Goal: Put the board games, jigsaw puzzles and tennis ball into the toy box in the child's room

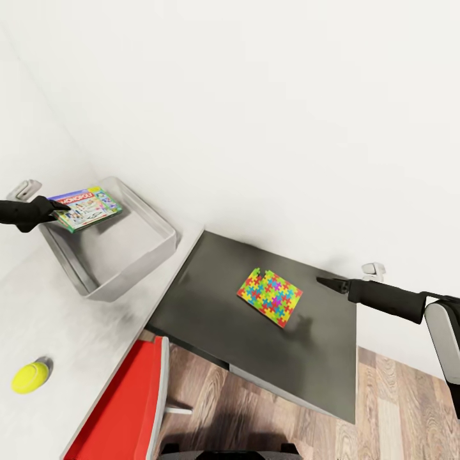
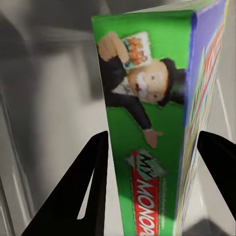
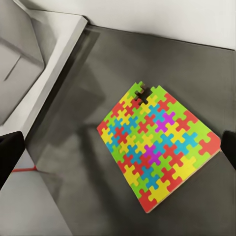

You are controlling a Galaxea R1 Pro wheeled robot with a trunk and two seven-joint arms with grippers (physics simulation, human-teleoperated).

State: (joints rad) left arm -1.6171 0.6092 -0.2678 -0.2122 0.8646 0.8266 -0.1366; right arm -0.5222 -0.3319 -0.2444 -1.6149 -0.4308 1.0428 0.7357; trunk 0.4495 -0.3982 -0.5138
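My left gripper (image 1: 64, 206) is shut on a green-edged Monopoly board game (image 1: 85, 207), holding it above the far left part of the grey toy box (image 1: 137, 271). In the left wrist view the game (image 2: 147, 123) stands on edge between the black fingers (image 2: 91, 182) over the tray's grey floor (image 2: 49, 73). A multicoloured jigsaw puzzle (image 1: 270, 296) lies flat on the table's dark wing (image 1: 255, 358). My right gripper (image 1: 329, 282) hovers open just right of it, with the puzzle (image 3: 157, 147) below its spread fingers. The tennis ball (image 1: 30, 377) rests on the light desk top (image 1: 57, 313).
A red chair (image 1: 128, 409) is pushed under the desk's front edge. White walls close off the back and left. Wood-plank floor (image 1: 396, 409) lies beyond the dark wing's front edge. The toy box corner (image 3: 14, 59) sits near the step between the two table tops.
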